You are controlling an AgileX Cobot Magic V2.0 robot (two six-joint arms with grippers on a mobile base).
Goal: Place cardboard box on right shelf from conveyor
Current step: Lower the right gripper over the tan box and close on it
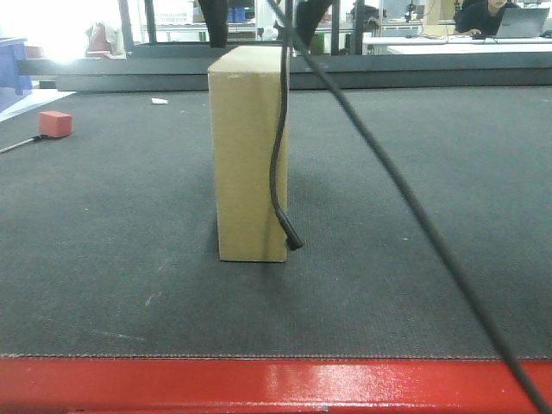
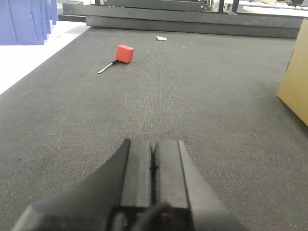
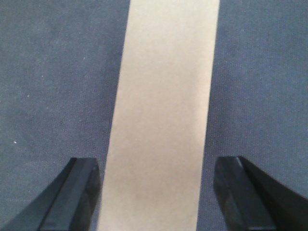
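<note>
While the right gripper straddles the cardboard box, jaws wide, a black cable crosses it. Left gripper closed; red block at eleven o'clock.

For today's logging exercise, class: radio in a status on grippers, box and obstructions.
Left gripper shut, empty. Right gripper open, straddling cardboard box, upright on conveyor. Black cable hangs across box front.

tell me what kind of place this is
Likely a lab or workshop mocked up as a warehouse line: a wide dark conveyor with a red frame, a cardboard box standing on it, blue bins beside it, and desks with a laptop behind.
</note>
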